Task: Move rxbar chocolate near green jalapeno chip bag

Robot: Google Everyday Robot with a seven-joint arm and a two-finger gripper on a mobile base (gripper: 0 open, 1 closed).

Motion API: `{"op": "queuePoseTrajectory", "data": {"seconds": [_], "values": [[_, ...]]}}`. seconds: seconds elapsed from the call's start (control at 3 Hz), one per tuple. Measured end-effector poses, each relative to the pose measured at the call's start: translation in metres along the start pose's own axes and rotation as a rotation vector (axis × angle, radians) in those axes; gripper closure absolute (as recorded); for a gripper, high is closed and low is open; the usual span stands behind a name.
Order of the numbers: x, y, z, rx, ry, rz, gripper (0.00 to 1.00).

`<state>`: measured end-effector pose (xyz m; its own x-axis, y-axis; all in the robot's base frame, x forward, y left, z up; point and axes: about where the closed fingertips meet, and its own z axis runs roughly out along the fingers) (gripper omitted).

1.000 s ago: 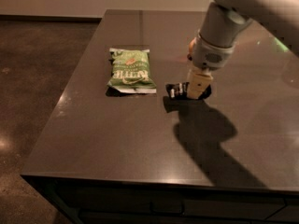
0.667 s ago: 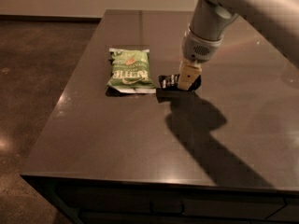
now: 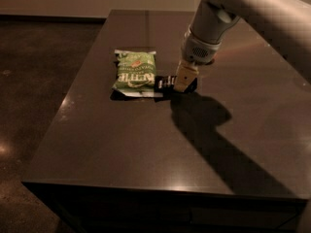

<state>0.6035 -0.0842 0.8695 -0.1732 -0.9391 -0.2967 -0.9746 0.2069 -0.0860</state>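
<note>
The green jalapeno chip bag (image 3: pixel 135 71) lies flat on the dark table, left of centre. The rxbar chocolate (image 3: pixel 165 83), a small black bar with white lettering, sits right beside the bag's right edge, almost touching it. My gripper (image 3: pixel 183 83) comes down from the upper right and its fingers stand at the bar's middle, hiding that part of it.
The dark table (image 3: pixel 146 149) stretches toward the camera with its front edge low in the view. My arm (image 3: pixel 233 13) crosses the upper right and casts a shadow on the table to the right of the bar.
My gripper and the rxbar chocolate have moved left together, from a gap away from the chip bag to right beside its edge.
</note>
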Motion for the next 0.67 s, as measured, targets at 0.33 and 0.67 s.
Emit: {"op": "queuePoseTrajectory", "data": {"seconds": [0.33,0.67], "values": [[-0.0001,0.0027,0.0031,-0.005,-0.015,0.005,0.34],[-0.0003,0.0028,0.0047,-0.006,-0.015,0.005,0.1]]}}
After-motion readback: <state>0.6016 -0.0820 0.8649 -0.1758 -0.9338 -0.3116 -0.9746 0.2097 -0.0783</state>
